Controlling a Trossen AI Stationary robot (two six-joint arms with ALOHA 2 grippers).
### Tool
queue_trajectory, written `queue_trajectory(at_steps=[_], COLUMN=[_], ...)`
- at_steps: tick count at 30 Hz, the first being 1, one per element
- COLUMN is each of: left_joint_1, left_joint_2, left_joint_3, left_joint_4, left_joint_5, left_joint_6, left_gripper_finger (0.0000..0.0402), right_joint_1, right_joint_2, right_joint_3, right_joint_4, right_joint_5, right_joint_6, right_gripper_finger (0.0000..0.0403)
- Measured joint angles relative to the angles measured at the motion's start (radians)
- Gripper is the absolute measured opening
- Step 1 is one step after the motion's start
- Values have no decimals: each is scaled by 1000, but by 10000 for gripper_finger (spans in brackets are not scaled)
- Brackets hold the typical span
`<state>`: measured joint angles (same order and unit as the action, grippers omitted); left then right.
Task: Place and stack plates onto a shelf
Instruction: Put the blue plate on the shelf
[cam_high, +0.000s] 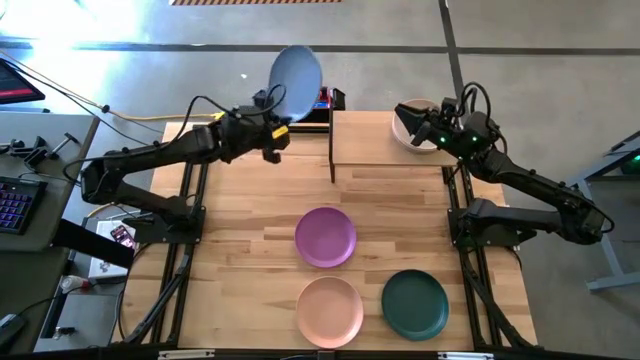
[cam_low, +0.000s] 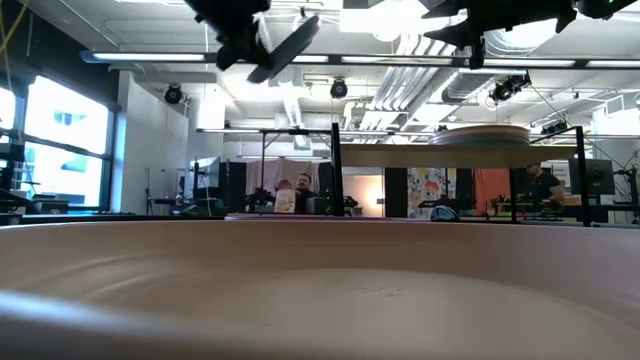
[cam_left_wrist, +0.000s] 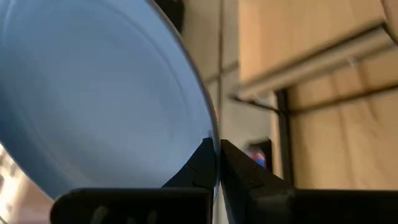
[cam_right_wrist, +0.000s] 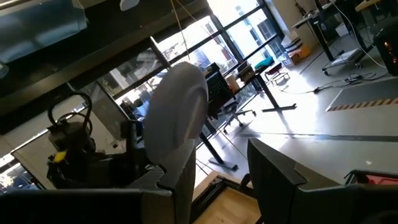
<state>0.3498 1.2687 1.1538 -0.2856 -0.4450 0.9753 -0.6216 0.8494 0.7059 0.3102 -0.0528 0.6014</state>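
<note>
A: Our left gripper (cam_high: 277, 128) is clamped on the blue plate's (cam_high: 296, 82) rim, lifted left of the shelf (cam_high: 390, 138).

B: We're mid-carry, we judge; next, level it over the shelf. Our right gripper (cam_high: 428, 128), fingers apart, hovers above the beige plate (cam_high: 407, 130) there.

I found nothing I could read in any view: no words, labels, brand names or numbers showed clearly enough. The small boxed item (cam_low: 285, 201) far behind the counter in the low view carried some print, but it was too small for me to make out, and the wall posters (cam_low: 432, 190) back there showed only colours.
</note>
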Motion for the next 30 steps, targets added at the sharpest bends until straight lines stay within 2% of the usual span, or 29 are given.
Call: queue_trajectory(at_steps=[6, 11, 18, 23, 30], left_joint_1=[13, 12, 12, 12, 12], left_joint_2=[0, 0, 4, 4, 4], left_joint_3=[0, 0, 0, 0, 0], left_joint_4=[137, 141, 102, 36, -115], left_joint_5=[99, 120, 120, 119, 46], left_joint_6=[114, 181, 295, 306, 314], left_gripper_finger=[1, 1, 1, 1, 1], right_joint_1=[0, 0, 0, 1, 0], right_joint_2=[0, 0, 1, 39, 188], right_joint_3=[0, 0, 13, 137, 438], right_joint_4=[52, 137, 156, 49, -352], right_joint_5=[0, 31, 33, 10, 27], right_joint_6=[0, 0, -59, -166, -243], right_gripper_finger=[128, 128, 128, 128, 128])
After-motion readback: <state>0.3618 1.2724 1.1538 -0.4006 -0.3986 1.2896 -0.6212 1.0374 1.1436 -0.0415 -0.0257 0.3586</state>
